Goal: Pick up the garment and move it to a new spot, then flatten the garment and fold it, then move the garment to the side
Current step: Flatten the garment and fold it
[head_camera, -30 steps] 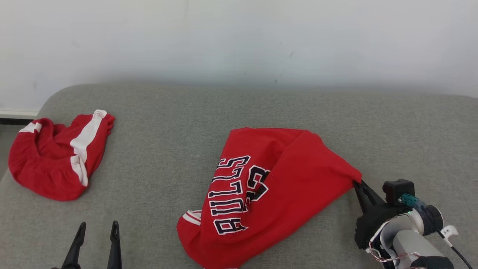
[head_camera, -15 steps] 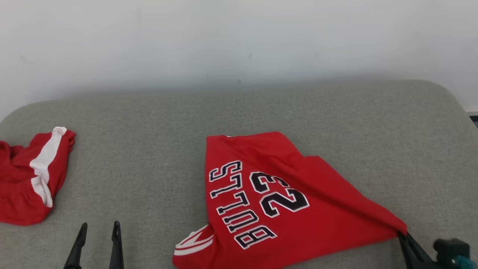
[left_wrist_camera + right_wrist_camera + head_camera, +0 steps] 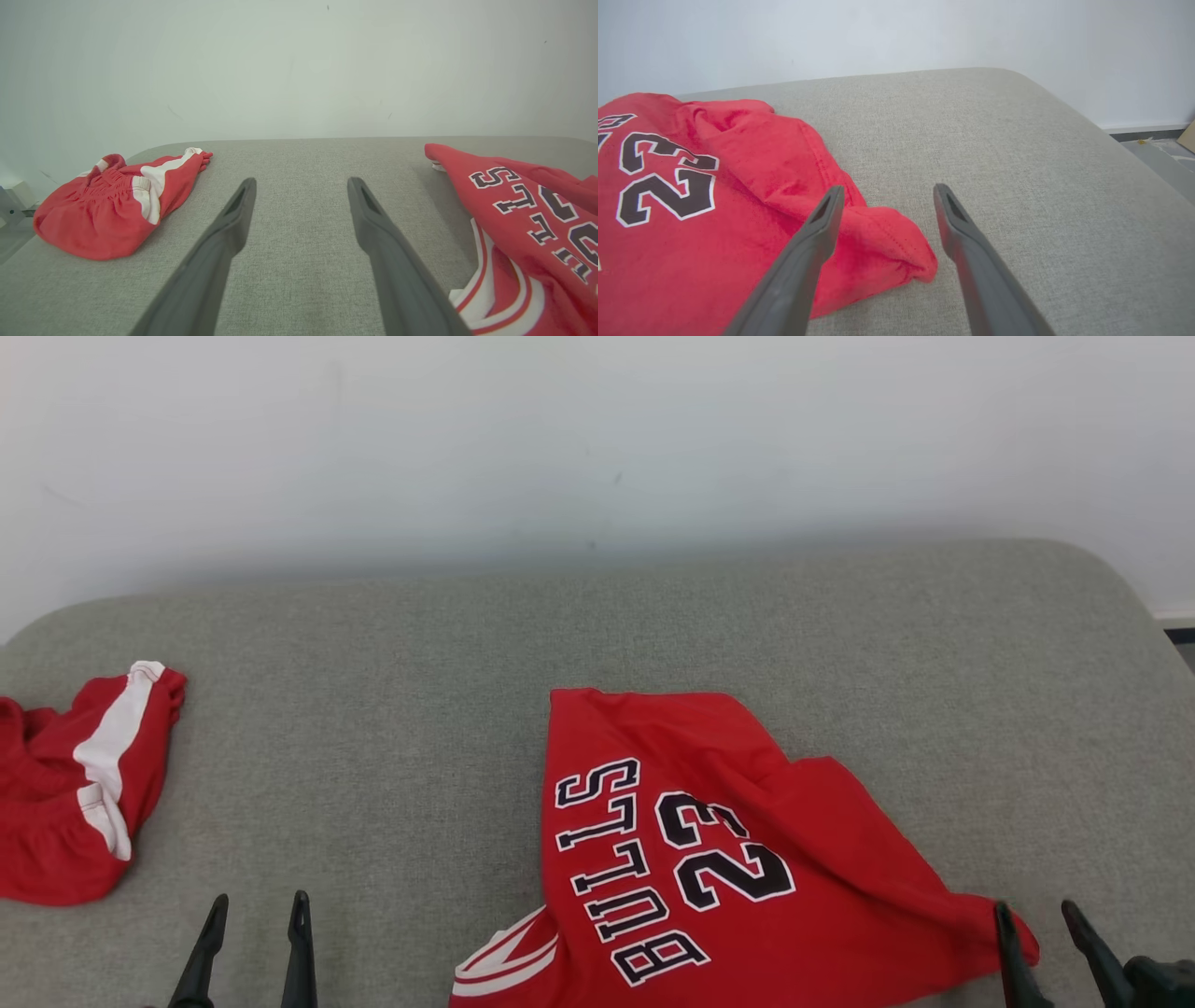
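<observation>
Relocation seems done: the jersey [image 3: 709, 859] lies rumpled on the grey cushion [image 3: 420, 644], right of its middle. Flattening, folding and setting aside are left. At the cushion's front edge, the right gripper [image 3: 1034, 907] and left gripper [image 3: 260, 899] both gape, empty.

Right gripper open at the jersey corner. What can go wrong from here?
The jersey has a corner at the open right gripper; withdrawing may snag it.
Its right side is bunched in ridges; folding now would trap creases.
The shorts lie at the left; moving it there could tangle both.
</observation>
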Robot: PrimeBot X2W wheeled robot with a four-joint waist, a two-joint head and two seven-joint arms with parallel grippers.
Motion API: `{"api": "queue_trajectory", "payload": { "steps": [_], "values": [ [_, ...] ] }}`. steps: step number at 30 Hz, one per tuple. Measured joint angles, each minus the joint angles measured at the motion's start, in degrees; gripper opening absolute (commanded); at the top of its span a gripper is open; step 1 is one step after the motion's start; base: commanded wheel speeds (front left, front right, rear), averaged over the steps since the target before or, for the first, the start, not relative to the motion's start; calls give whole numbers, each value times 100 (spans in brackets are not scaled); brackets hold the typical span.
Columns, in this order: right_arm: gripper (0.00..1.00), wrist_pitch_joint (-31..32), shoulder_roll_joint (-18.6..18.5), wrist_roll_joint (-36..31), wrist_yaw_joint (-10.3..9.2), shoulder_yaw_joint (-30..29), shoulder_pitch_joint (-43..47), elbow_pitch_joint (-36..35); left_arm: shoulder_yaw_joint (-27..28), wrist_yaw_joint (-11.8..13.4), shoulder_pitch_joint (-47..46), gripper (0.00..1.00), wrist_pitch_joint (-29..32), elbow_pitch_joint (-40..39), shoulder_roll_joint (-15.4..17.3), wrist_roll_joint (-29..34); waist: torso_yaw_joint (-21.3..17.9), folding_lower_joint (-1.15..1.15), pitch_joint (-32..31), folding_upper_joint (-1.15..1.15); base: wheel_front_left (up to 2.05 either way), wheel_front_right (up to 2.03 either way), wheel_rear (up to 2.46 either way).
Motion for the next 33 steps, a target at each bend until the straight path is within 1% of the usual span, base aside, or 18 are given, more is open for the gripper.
{"api": "queue_trajectory", "payload": {
  "steps": [5,11,18,21,25,27,31,33],
  "values": [
    [100,-55,227,-247,0,-77,70,-727,-42,0,47,100,0,15,15,-1,72,0,-99,0,0,0,0],
    [100,-213,438,-348,0,151,43,-1050,-275,0,55,100,0,208,88,-83,95,0,-134,0,0,0,0],
    [100,-311,635,-377,0,444,-69,-944,-776,0,-168,100,0,467,113,-210,63,0,-128,0,0,0,0],
    [100,-332,654,-388,0,536,-138,-866,-1048,0,-438,100,0,715,210,-337,19,0,-103,0,0,0,0],
    [100,-359,648,-380,0,609,-220,-764,-1500,-1,-735,100,0,1287,319,-543,-77,0,-60,0,0,0,0],
    [100,-365,648,-380,0,619,-233,-734,-1817,-2,-840,100,0,1607,390,-655,-138,0,-40,0,0,0,0],
    [100,-368,631,-379,0,581,-244,-682,-2320,-2,-1000,100,0,2038,501,-955,-249,0,12,0,0,0,0],
    [100,-379,628,-379,0,575,-245,-675,-2410,-2,-1005,100,0,2127,534,-1009,-272,0,25,0,0,0,0]
  ]
}}
